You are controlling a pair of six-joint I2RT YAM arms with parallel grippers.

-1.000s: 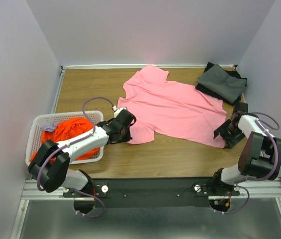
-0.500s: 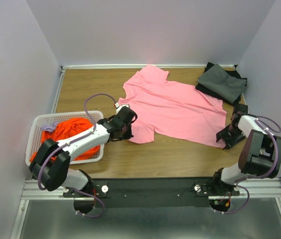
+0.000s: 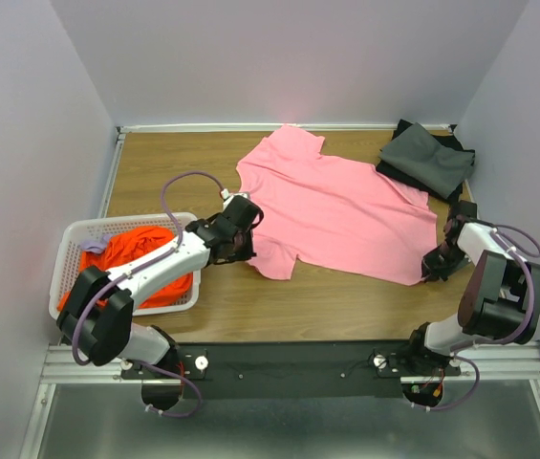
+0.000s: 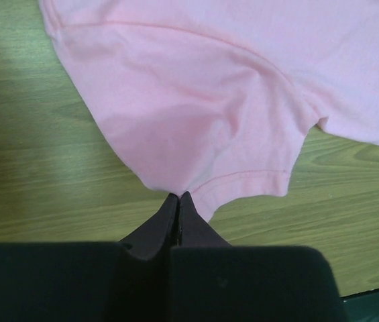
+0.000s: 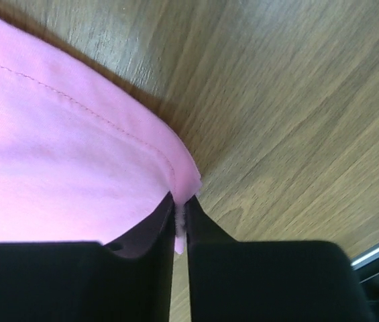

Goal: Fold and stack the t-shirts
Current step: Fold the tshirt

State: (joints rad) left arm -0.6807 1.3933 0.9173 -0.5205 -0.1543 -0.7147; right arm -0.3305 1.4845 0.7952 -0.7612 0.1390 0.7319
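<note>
A light pink t-shirt (image 3: 332, 210) lies spread on the wooden table. My left gripper (image 3: 247, 244) is shut on its near left edge beside a sleeve; in the left wrist view the pink cloth (image 4: 196, 114) runs into the closed tips (image 4: 178, 198). At the shirt's near right corner my right gripper (image 3: 434, 265) is shut on the hem, and the pink hem (image 5: 75, 161) is pinched between its fingers (image 5: 181, 201). An orange t-shirt (image 3: 134, 256) fills the white basket. A dark grey t-shirt (image 3: 426, 160) lies folded at the back right.
The white slotted basket (image 3: 69, 241) stands at the near left, next to the left arm. Walls close in the table at the back and both sides. Bare wood (image 3: 164, 163) shows at the back left and along the near edge.
My right gripper has closed on the pink shirt's near right corner. My left gripper, still shut on the shirt, has shifted slightly away from the bases, and the near left edge moved with it.
</note>
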